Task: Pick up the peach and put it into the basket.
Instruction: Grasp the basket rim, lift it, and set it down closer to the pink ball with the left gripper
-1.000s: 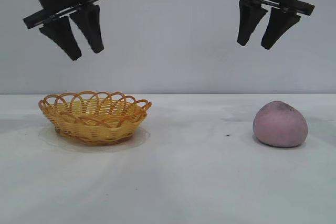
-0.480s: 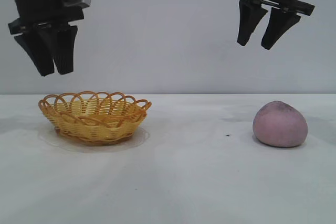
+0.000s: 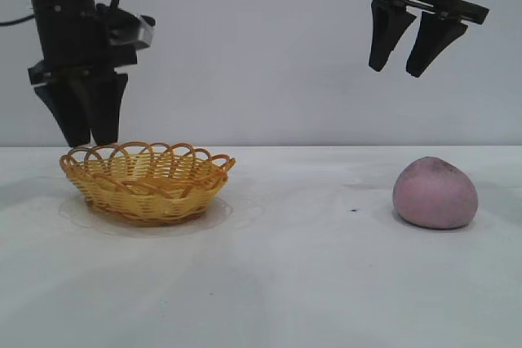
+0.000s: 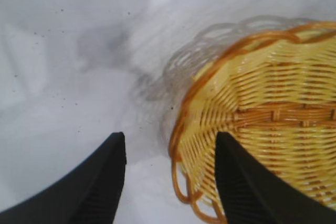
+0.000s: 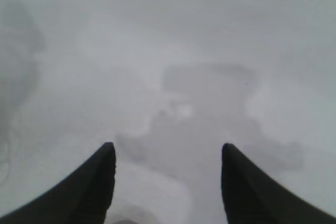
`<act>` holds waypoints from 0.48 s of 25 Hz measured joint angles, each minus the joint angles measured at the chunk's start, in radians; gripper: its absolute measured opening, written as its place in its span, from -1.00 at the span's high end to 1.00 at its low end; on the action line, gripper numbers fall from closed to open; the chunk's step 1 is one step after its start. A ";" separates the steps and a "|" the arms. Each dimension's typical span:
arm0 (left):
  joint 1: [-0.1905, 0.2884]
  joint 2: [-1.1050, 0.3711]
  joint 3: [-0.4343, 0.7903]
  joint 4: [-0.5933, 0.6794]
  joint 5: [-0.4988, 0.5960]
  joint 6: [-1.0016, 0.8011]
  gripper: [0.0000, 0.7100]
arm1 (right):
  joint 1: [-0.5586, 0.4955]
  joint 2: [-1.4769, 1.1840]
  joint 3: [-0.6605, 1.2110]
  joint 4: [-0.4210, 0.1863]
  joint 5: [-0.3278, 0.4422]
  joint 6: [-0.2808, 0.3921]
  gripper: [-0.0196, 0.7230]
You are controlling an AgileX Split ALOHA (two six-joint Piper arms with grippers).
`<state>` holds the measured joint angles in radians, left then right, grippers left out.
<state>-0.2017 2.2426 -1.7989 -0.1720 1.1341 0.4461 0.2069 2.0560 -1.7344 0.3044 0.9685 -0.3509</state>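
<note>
Left gripper [image 3: 84, 126] lowered, basket [image 3: 147, 181] rim cropped

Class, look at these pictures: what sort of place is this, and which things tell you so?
Probably a robotics lab test bench: a bare white table against a plain wall, two black robot grippers, left gripper and right gripper, above, and only a wicker basket and peach set out.
</note>
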 joint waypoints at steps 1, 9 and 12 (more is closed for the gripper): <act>0.000 0.010 -0.009 0.000 0.003 0.000 0.07 | 0.000 0.000 0.000 0.000 0.000 0.000 -0.05; -0.002 0.066 -0.035 -0.013 0.021 0.008 0.76 | 0.000 0.000 0.000 0.000 0.000 0.000 -0.05; -0.002 0.066 -0.043 -0.038 0.051 -0.008 0.80 | 0.000 0.000 0.000 0.000 0.001 0.000 -0.05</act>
<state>-0.2033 2.3082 -1.8417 -0.2102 1.1851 0.4380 0.2069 2.0560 -1.7344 0.3044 0.9700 -0.3509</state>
